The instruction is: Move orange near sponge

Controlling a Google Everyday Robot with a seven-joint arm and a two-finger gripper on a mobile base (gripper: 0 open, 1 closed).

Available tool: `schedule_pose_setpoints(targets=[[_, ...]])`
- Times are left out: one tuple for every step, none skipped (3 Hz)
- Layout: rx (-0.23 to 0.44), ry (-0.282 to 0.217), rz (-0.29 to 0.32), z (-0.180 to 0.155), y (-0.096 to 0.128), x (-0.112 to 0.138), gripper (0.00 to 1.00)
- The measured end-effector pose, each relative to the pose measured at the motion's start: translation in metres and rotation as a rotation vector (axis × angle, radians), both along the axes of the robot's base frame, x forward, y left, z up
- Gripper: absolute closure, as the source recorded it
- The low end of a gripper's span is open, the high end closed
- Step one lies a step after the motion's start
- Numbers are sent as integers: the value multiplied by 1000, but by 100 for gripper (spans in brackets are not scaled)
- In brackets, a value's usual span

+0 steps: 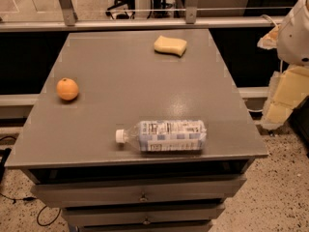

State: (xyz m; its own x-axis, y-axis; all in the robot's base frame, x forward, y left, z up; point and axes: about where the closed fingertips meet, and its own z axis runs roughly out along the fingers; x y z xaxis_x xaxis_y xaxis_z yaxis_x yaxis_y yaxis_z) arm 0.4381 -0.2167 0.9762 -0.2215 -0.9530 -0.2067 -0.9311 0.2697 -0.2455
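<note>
The orange is a small round fruit lying on the left side of the grey cabinet top. The sponge is a pale yellow pad with wavy edges at the far side of the top, right of the middle. The two are far apart. My gripper hangs at the right edge of the view, off the right side of the cabinet and away from both objects. It holds nothing that I can see.
A clear plastic water bottle with a white cap lies on its side near the front edge. The cabinet has drawers below. A metal railing runs behind the cabinet.
</note>
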Motion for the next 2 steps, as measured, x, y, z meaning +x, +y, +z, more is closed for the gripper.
schedule_pose_setpoints(targets=[[6, -7, 6, 0, 4, 2, 0], [41, -47, 46, 1, 27, 12, 0]])
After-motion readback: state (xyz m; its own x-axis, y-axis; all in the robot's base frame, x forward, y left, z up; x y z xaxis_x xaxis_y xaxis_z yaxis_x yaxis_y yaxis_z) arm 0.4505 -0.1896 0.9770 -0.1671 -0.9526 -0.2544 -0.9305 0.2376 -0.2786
